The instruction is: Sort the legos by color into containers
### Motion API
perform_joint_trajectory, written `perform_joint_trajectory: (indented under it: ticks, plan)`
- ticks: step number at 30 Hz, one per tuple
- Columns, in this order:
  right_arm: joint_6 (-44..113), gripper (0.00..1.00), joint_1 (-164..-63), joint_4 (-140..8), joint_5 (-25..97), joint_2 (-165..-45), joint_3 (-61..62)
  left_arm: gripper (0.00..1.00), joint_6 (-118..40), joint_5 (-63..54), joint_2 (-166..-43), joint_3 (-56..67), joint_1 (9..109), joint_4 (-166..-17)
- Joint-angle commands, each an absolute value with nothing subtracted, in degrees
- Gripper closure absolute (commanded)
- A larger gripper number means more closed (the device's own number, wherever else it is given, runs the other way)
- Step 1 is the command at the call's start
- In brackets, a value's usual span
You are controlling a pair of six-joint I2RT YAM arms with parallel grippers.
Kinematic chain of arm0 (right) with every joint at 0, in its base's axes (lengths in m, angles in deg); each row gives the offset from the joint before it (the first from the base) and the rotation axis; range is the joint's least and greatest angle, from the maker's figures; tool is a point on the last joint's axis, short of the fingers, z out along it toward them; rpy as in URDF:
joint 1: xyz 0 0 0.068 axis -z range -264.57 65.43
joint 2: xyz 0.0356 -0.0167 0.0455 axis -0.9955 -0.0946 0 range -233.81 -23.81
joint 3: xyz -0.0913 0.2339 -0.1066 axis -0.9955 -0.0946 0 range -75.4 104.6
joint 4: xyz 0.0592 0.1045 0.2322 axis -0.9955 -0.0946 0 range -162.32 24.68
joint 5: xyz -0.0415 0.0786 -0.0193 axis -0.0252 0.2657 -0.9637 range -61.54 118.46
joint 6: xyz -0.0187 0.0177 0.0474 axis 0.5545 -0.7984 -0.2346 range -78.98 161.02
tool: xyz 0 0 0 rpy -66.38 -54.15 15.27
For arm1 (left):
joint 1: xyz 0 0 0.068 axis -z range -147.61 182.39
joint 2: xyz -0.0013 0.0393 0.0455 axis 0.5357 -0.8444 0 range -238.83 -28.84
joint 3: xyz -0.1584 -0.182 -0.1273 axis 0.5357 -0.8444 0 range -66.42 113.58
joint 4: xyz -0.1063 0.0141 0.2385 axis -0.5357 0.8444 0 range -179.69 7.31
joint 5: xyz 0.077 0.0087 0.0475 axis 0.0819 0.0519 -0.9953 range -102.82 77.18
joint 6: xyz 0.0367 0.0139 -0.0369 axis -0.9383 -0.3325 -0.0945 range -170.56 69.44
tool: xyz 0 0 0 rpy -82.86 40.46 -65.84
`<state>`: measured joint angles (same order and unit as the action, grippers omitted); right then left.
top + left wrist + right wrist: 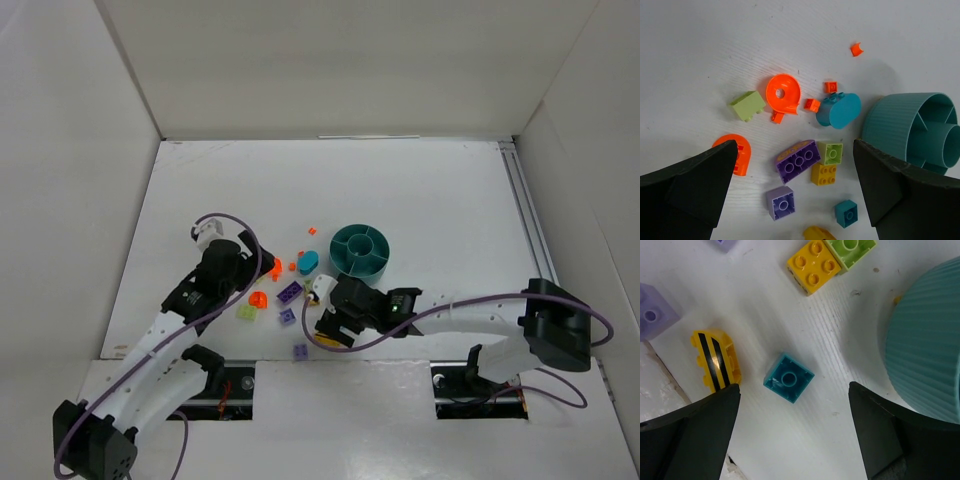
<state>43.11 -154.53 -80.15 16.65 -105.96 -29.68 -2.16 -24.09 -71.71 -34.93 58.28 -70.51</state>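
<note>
**Both pairs of fingers spread wide over loose bricks, dish just beyond**

Nearest the arm bases, a lilac brick (300, 351) lies alone on the white tabletop (420, 190). Just past it the right fingers (690, 435) hang spread wide and hold nothing. A small teal brick (789, 377) sits on the tabletop between them, touching neither. A striped yellow brick (715, 362) lies just beside one finger. Farther on, a yellow four-stud brick (813, 265) touches a lime brick (850, 250).

To the left, the left fingers (690, 185) are fully apart and empty above the main scatter. A purple brick (797, 160) lies between them, and an orange rounded piece (737, 152) is partly hidden by one finger. Beyond these lie a lime block (748, 105), an orange ring piece (783, 94) and a teal oval piece (838, 110), with three tiny orange bits (812, 105) around them.

Farthest out, the round teal dish (358, 268) stands upright on the right of the scatter, near the oval piece. Every brick in view lies on the tabletop outside it.
</note>
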Motion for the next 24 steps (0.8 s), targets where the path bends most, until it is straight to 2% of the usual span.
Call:
perform_joint_trajectory:
  ticks: [1, 9, 17, 24]
  plan:
    - [41.7, 0.07, -155.2, -78.7, 15.9, -105.4, -31.1, 0.00, -1.5, -25.7, -72.2, -34.5, 60.1, -70.4]
    - [44.5, 0.08, -155.2, -76.9, 18.3, -105.3, -34.7, 0.00, -1.5, -26.3, -73.2, -34.0, 61.1, -71.5]
    - [46.4, 0.08, -155.2, -72.0, 18.4, -111.3, -32.4, 0.00, -1.5, -26.3, -74.5, -33.5, 61.7, -72.0]
    - [47.1, 0.31, -155.2, -71.4, 18.4, -114.9, -31.2, 0.00, -2.0, -26.3, -74.5, -32.9, 61.7, -72.0]
